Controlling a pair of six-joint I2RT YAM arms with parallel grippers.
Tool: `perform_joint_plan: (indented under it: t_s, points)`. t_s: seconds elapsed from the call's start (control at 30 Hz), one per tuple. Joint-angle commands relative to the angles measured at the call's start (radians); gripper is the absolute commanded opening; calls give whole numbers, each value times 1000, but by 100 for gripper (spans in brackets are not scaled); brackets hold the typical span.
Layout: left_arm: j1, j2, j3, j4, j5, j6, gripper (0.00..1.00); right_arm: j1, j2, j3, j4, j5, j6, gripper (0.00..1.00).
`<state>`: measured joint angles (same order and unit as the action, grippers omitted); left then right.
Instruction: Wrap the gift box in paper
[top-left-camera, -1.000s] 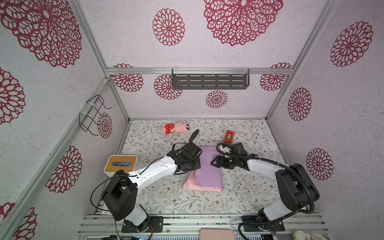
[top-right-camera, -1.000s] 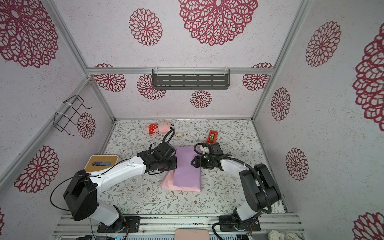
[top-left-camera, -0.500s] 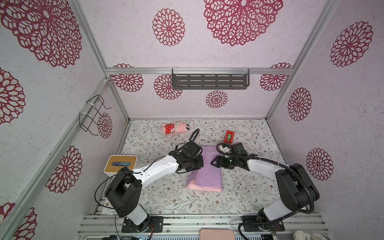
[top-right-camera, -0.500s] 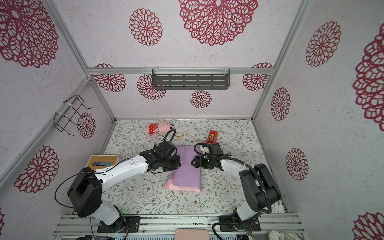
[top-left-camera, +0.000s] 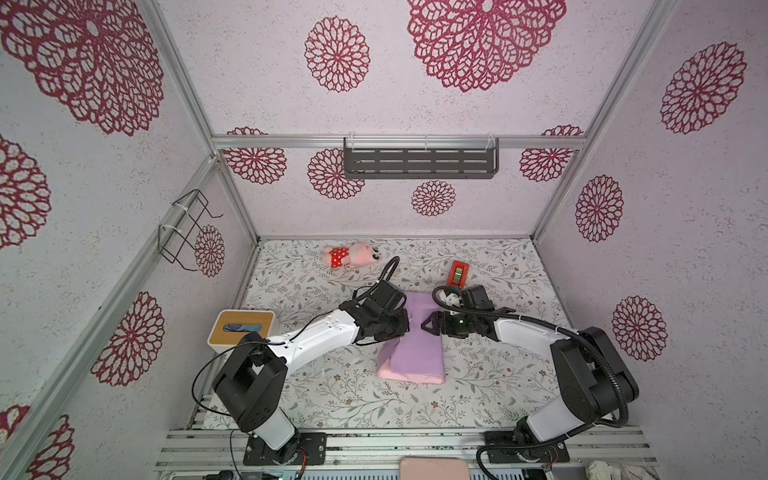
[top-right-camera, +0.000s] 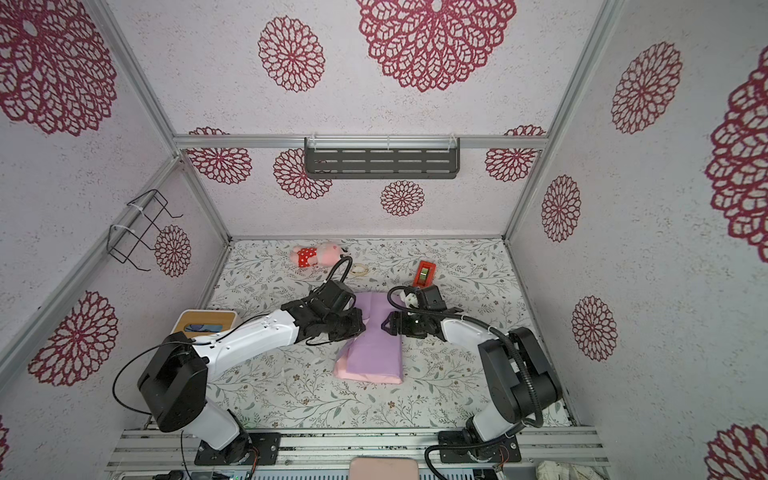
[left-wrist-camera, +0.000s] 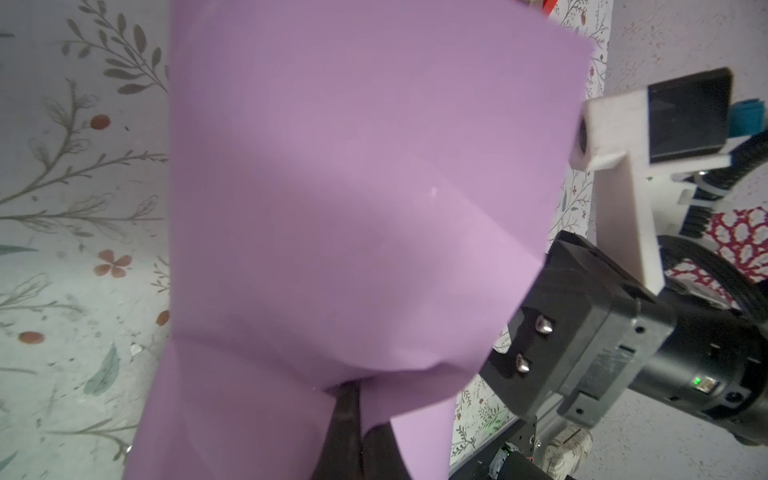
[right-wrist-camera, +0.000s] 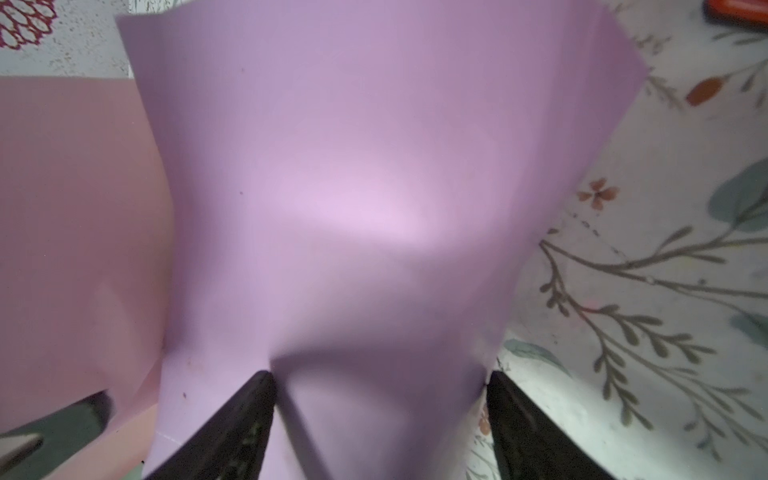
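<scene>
Left wrist view: left gripper (left-wrist-camera: 351, 401) is clamped shut on the paper (left-wrist-camera: 353, 187), I'd guess to pull that flap snug, right gripper (right-wrist-camera: 378, 384) has its jaws wide apart straddling the lilac fold, probably steadying it, gift box hidden, presumably underneath between them.

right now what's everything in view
paper: 1, lilac over pink, folded, centre
plush toy: 1, pink and red, back
tape dispenser: 1, red, back right
pale ring: 1, beside plush toy
tissue box: 1, white, wooden top, left edge
shelf: 1, dark grey, back wall
wire rack: 1, black, left wall
pad: 1, pink, front rail
gift box: none visible
left gripper: 1, black, shut on paper's left edge
right gripper: 1, black, jaws wide astride paper's right edge
</scene>
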<state>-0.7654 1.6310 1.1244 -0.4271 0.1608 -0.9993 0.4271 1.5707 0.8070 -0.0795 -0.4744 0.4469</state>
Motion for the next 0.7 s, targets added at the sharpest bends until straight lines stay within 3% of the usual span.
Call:
perform_joint_plan:
  t_s: [0.0, 0.67]
  points:
    - [4, 28, 14, 29, 21, -13, 3, 21, 45, -43, -111, 106, -1, 81]
    - [-2, 76, 18, 115, 14, -66, 5, 32, 46, -57, -83, 88, 23, 81]
